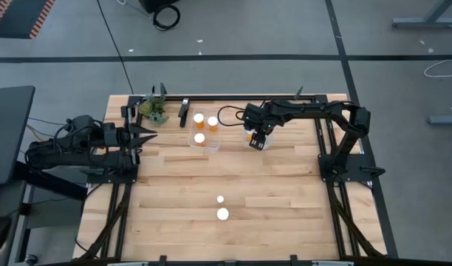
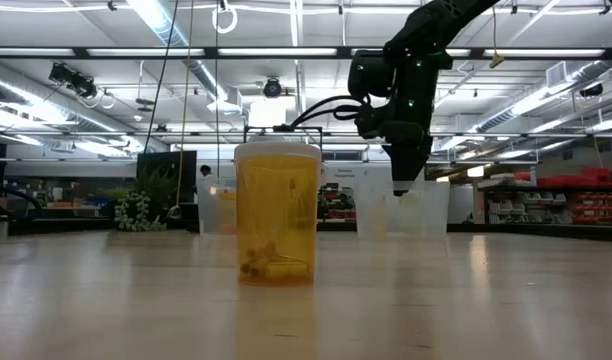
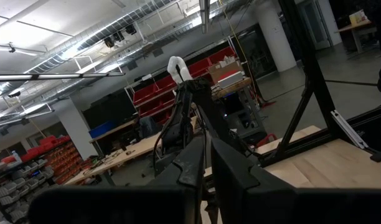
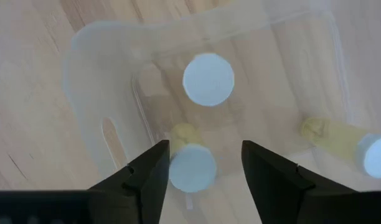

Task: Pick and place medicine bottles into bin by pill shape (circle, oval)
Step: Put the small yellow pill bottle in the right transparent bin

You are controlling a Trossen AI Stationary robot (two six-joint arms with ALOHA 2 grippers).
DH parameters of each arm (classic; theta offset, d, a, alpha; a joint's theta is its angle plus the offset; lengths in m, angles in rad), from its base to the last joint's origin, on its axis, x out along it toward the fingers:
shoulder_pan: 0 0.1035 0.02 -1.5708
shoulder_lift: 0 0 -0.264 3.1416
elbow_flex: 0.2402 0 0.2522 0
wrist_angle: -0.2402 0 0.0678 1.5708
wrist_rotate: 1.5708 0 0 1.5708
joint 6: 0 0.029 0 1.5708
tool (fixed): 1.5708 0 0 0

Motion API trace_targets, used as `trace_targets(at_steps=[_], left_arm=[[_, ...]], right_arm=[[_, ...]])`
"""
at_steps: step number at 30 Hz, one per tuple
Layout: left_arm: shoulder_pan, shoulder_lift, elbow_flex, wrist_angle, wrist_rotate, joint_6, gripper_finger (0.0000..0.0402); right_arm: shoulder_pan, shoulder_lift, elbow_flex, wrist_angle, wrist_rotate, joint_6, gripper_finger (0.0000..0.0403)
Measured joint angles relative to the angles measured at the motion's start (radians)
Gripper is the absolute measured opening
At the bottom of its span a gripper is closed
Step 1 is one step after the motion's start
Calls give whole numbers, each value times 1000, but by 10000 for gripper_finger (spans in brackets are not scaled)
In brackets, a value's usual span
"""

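While my right gripper (image 4: pixel 203 168) hangs over the right clear bin (image 4: pixel 103 74), fingers parted, holding nothing, three white-capped bottles (image 4: pixel 208 79) sit inside. Left gripper (image 1: pixel 145 135) rests shut at the counter's (image 1: pixel 285 192) left edge. Two bottles (image 1: pixel 223 214) remain near the front.

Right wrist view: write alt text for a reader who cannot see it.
The right gripper hangs open over a clear bin on the wooden table, looking straight down. A white-capped bottle shows between its fingers, a second stands upright in the bin, and a third stands upright too.
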Motion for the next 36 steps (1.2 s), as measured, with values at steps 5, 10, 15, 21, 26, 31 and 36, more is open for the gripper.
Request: trace_targets(at_steps=[5,10,15,21,26,31,36], left_arm=[[0,0,0,0,0,0,37],[0,0,0,0,0,0,31],[0,0,0,0,0,0,32],[0,0,0,0,0,0,39],[0,0,0,0,0,0,34],[0,0,0,0,0,0,30],[0,0,0,0,0,0,37]], right_arm=[[0,0,0,24,0,-5,207],[0,0,0,24,0,-4,207],[0,0,0,26,0,-3,207],[0,0,0,35,32,-3,207],[0,0,0,35,53,-5,207],[5,0,0,35,56,-5,207],[16,0,0,38,69,-6,207]])
